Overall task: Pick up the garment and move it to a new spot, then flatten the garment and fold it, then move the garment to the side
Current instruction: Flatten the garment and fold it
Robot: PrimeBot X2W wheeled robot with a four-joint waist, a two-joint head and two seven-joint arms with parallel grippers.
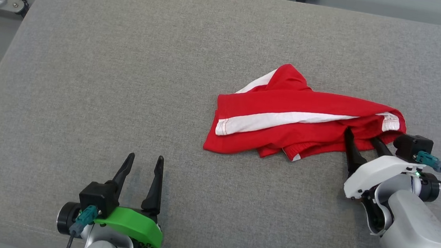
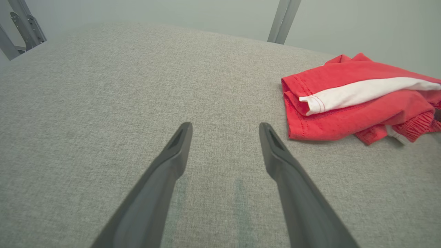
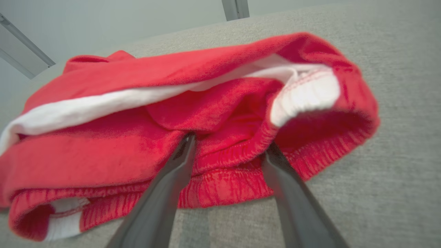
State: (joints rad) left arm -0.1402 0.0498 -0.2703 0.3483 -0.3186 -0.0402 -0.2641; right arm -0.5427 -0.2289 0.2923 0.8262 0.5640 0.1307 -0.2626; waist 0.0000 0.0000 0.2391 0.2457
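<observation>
The crumpled red garment with white stripes (image 1: 285, 117) lies on the grey woven-fabric surface (image 1: 129, 72), toward 3 o'clock. The right gripper (image 1: 362, 135) — fingers spread, gripping nothing — touches its 5 o'clock waistband edge. The left gripper (image 1: 146, 157) gapes empty at 7 o'clock.

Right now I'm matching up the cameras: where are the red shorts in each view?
Head view: red shorts right of centre, right gripper at their near edge.
Left wrist view: red shorts at upper right.
Right wrist view: red shorts across the middle.
Shared landmark: their white stripe.
</observation>
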